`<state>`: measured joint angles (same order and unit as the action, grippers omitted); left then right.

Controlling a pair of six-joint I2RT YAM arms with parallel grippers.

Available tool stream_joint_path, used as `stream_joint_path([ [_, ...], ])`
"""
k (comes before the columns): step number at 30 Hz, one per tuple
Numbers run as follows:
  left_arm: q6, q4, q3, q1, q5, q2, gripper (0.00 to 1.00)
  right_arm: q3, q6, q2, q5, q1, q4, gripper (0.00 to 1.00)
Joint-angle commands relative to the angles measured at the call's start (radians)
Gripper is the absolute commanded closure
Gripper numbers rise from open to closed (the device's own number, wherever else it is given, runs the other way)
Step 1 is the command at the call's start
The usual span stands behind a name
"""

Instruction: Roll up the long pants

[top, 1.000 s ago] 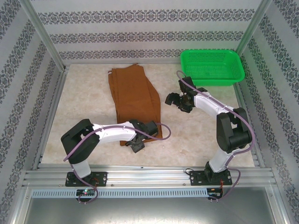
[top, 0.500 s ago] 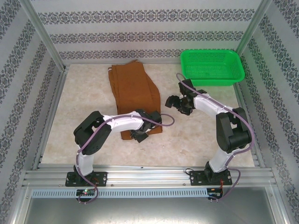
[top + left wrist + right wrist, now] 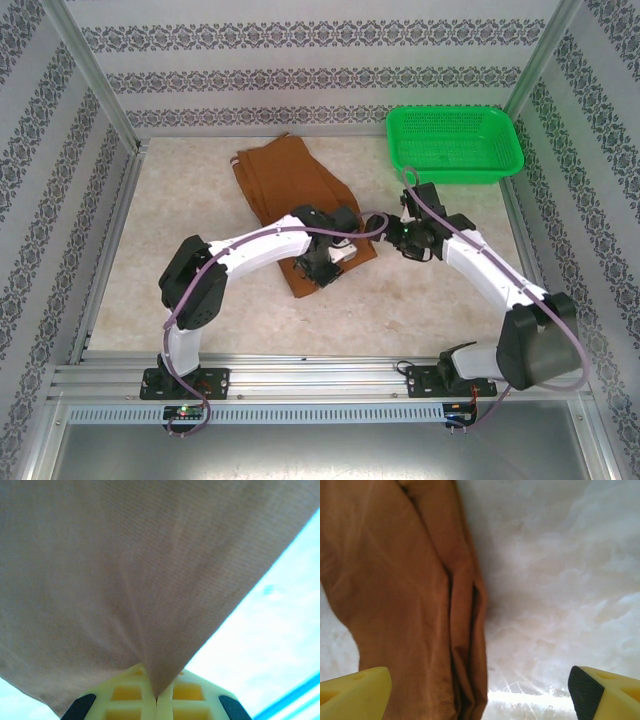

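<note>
Here the long pants (image 3: pixel 285 178) lie on the table (image 3: pixel 180 230), a bit left of the middle. The left gripper (image 3: pixel 318 268) is squeezed tight on their near end, with cloth pinched between its tips. Just right of the pants, the right gripper (image 3: pixel 400 238) hangs wide open, holding nothing. A green basket (image 3: pixel 455 145) sits far right.

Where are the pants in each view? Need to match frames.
Top: pants, centre, running from the back to the left tool, which pinches their near end.
Left wrist: pants across the upper left, pinched at bottom centre.
Right wrist: pants in the left half.
Shared landmark: pale table.
</note>
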<state>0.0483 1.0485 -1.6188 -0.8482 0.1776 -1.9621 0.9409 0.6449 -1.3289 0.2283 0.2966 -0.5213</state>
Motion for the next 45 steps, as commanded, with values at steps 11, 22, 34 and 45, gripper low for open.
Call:
stream_joint_path([
  [11, 0.046, 0.076, -0.136, 0.012, 0.203, -0.111, 0.99, -0.119, 0.144, -0.005, 0.057, 0.099, 0.099, 0.06],
  [22, 0.101, 0.016, -0.116, 0.013, 0.173, -0.039, 1.0, -0.085, 0.247, -0.161, 0.065, 0.176, 0.14, 0.13],
  [34, 0.155, -0.085, -0.074, 0.014, 0.212, -0.029, 1.0, -0.247, 0.246, 0.124, 0.009, -0.061, 0.028, 0.1],
  [45, 0.187, -0.147, -0.024, 0.011, 0.251, -0.001, 1.0, -0.269, 0.346, 0.046, 0.124, -0.051, 0.215, 0.1],
])
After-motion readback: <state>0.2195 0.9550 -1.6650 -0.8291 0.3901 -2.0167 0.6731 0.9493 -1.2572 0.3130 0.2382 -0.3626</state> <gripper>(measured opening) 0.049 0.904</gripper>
